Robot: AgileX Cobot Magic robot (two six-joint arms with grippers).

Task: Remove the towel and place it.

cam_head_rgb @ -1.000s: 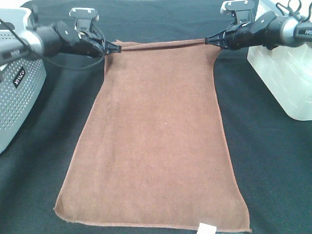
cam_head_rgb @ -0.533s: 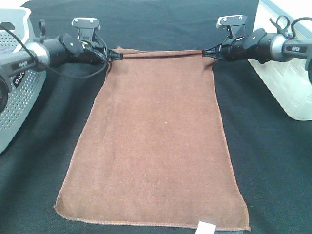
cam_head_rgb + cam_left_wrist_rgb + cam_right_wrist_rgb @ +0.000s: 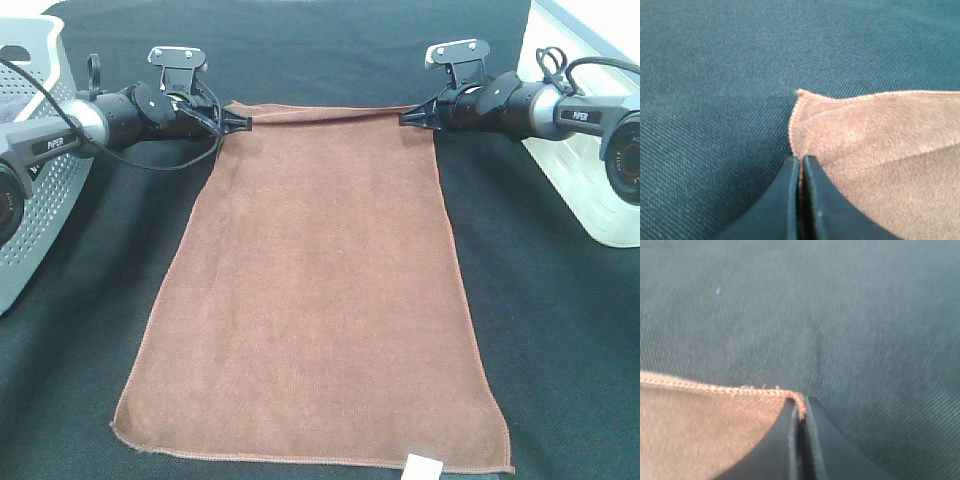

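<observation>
At the far left stands a grey perforated plastic basket (image 3: 30, 180). My left gripper (image 3: 242, 123) is pinched tight on the far left corner of the brown rectangular microfibre towel (image 3: 320, 290), which lies spread flat on the black woven tablecloth (image 3: 560, 350). My right gripper (image 3: 406, 117) clamps the far right corner. A white plastic bin (image 3: 590, 190) sits rightmost.

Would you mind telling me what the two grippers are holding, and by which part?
Both hold the towel: the left gripper pinches one far corner, the right gripper the other.
</observation>
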